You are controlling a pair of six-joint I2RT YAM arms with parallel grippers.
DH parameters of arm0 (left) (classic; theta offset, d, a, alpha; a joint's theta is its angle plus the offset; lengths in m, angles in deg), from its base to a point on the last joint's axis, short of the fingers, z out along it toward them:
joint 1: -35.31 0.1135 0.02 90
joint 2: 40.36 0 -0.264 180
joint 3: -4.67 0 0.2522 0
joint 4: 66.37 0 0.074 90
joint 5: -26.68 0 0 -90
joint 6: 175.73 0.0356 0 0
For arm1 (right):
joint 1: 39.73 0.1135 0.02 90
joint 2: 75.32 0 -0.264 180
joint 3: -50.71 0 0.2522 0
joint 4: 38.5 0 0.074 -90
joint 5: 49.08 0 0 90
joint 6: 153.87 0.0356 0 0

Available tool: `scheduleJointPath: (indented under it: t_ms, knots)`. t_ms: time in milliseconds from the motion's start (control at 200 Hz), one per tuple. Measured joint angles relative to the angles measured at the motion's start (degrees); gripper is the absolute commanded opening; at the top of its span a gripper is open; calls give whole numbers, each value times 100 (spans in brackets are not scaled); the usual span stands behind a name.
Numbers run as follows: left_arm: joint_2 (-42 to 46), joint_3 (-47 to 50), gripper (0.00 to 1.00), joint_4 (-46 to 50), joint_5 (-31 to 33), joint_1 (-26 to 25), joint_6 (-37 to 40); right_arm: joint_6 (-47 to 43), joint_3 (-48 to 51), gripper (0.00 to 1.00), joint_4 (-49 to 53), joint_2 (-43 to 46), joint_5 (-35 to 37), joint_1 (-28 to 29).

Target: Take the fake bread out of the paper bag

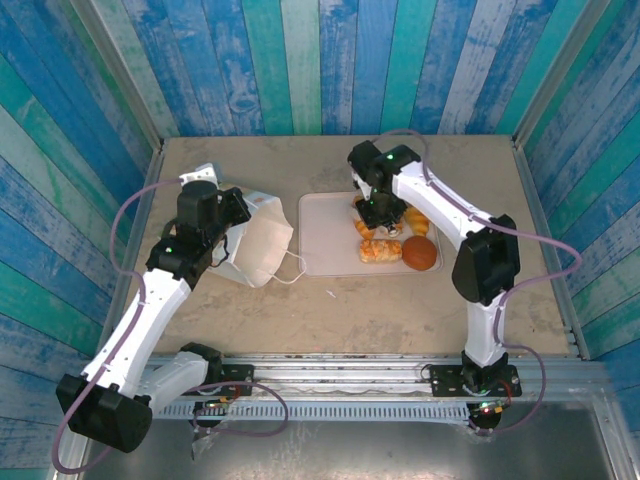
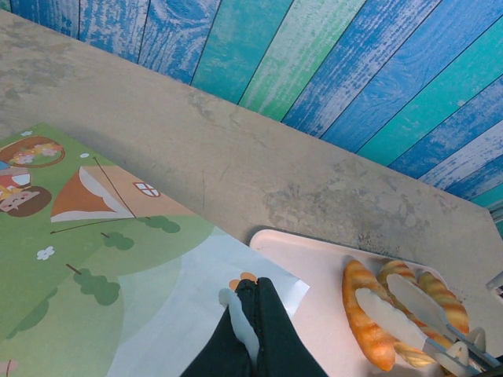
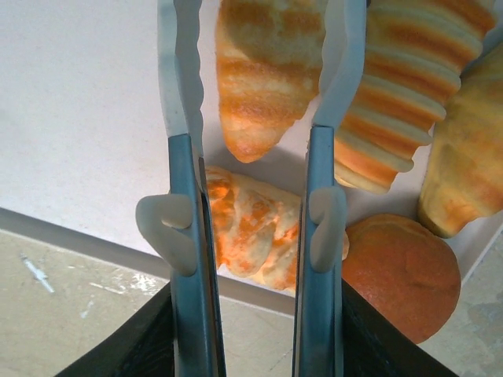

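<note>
The white paper bag (image 1: 258,248) lies tipped on the table left of the pink tray (image 1: 325,215), its printed side (image 2: 102,259) facing sideways. My left gripper (image 1: 240,215) is shut on the bag's cord handle. Several pieces of fake bread lie on the tray: a croissant (image 3: 263,78), a flaky pastry (image 3: 251,228), a round brown bun (image 3: 401,271) and ridged rolls (image 3: 401,86). My right gripper (image 1: 372,215) hangs over the tray, holding tongs, their tips (image 3: 179,94) straddling the croissant with a gap on the left side. The bag's inside is hidden.
The bag's other cord handle (image 1: 295,272) trails onto the table beside the tray. The tray's middle sits under my right fingers. Blue and green plank walls (image 1: 320,60) close the table on three sides.
</note>
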Motion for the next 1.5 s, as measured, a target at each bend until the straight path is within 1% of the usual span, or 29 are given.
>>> scheduleJointPath:
  t_ms: [210, 391, 671, 841, 1042, 1122, 1297, 1498]
  knots:
    - [83, 0, 0, 96, 55, 0, 31, 0, 188, 45, -164, 389, -203, -7]
    - [251, 0, 0, 170, 105, 0, 59, 0, 688, 43, -520, 844, -520, -15]
    - [455, -2, 0, 457, 262, 0, 201, 9, 1838, 43, -1486, 2564, -1303, -15]
    - [614, -2, 0, 704, 459, 0, 264, 44, 2496, 43, -2133, 3331, -2094, -17]
    - [903, -2, 0, 949, 673, 0, 280, 151, 3156, 43, -2771, 3729, -3161, 2]
    - [999, -2, 0, 1119, 809, 0, 286, 146, 3329, 43, -2920, 3832, -3460, 70]
    - [1235, -11, 0, 1451, 1108, 0, 289, -13, 3421, 43, -3021, 3928, -3814, 481]
    - [1373, -35, 0, 1696, 1285, 0, 232, -330, 3423, 42, -3016, 3960, -3932, 894]
